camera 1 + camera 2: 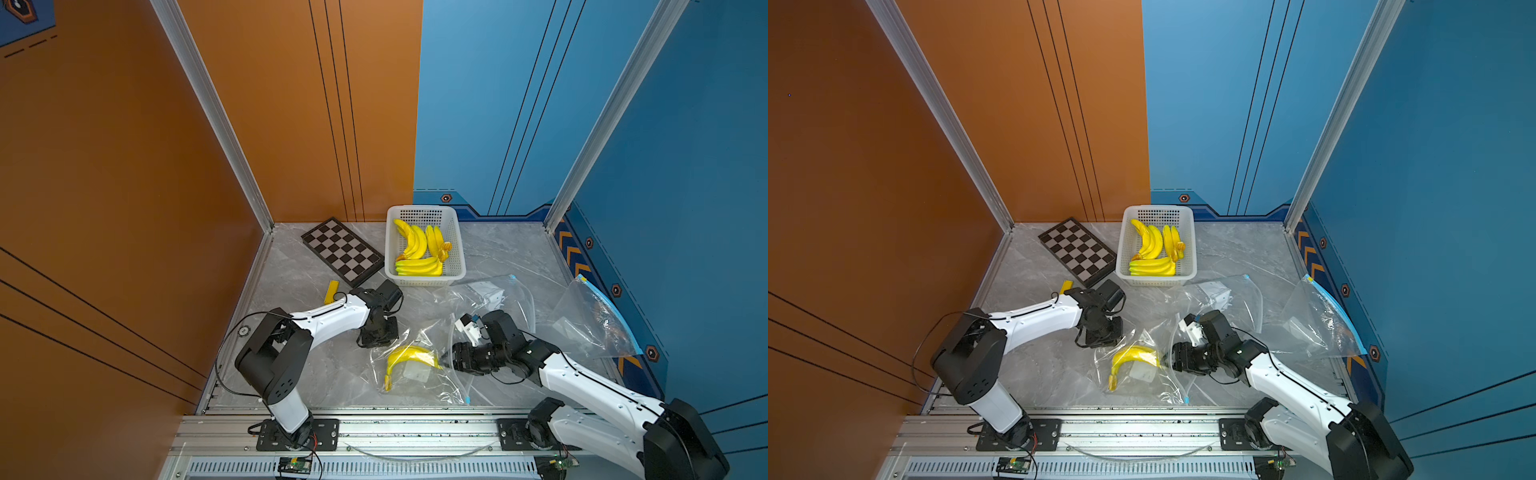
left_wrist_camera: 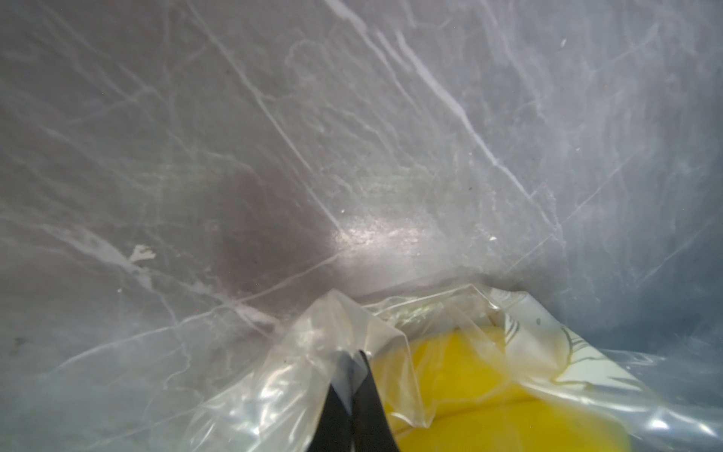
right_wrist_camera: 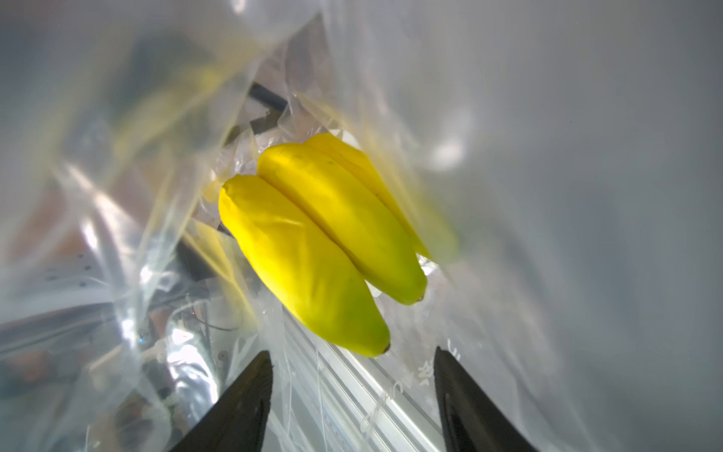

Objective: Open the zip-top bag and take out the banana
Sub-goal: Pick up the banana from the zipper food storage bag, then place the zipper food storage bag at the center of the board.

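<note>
right wrist: banana (image 3: 313, 250) ahead of claw (image 3: 352, 350)

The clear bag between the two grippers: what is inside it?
Inside the clear bag lies a yellow banana bunch; the right wrist view shows three bananas. A white piece sits against it, unclear whether inside or printed on the bag. Anything under the bunch is hidden.

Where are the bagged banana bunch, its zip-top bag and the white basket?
banana bunch (image 1: 409, 354): top view, middle of the yellow curve.
zip-top bag (image 1: 434, 388): top view, clear plastic beside the bunch, nearer the robot.
white basket (image 1: 426, 280): top view, its near wall.
</note>
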You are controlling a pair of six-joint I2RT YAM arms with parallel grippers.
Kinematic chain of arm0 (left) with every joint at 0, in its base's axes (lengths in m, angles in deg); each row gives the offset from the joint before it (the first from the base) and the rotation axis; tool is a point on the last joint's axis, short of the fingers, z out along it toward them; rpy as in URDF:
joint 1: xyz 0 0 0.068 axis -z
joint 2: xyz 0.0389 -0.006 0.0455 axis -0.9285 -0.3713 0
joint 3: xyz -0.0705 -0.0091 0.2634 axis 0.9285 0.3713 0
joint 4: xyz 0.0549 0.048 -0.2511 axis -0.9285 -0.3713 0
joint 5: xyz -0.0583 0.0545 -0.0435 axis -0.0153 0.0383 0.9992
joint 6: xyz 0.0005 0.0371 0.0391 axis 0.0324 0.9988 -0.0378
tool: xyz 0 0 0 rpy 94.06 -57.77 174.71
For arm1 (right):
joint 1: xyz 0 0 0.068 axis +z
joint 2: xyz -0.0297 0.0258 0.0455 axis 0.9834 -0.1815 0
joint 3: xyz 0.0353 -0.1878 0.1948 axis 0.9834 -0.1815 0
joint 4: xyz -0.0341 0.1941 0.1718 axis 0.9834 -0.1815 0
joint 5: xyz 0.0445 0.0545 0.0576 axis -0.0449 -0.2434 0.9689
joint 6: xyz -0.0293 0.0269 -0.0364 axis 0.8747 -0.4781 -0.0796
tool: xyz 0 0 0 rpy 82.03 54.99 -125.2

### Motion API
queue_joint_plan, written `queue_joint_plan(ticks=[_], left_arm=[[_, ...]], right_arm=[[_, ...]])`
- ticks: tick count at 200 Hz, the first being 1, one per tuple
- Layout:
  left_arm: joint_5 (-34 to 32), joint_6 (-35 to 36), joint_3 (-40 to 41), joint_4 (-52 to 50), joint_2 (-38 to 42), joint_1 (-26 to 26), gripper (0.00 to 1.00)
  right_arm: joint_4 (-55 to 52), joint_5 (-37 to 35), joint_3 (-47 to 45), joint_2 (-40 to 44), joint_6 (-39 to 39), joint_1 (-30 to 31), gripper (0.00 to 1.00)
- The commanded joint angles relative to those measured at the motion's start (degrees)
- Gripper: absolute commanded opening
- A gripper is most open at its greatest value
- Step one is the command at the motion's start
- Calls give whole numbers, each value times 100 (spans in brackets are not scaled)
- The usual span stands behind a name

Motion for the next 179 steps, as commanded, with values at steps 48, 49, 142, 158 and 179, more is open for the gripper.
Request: queue_joint_plan(ticks=[48,49,142,158,179], left_arm=[[238,160,62,73,-224,-149,0],[242,165,62,73,-221,-151,0],[355,176,349,142,-184,-178,0],[382,183,402,178,-175,-178,0],[433,204,455,219,-199,-183,0]], right_arm=[[-353,-1320,477,98,2704,1076,67],[-337,-1327,463,98,2709,1093,67],[-327,-2244,799,-957,2872,2120,66],[-348,-2611,912,-1064,2948,2189,66],[-137,-2860,1010,-1219,3041,2239,65]])
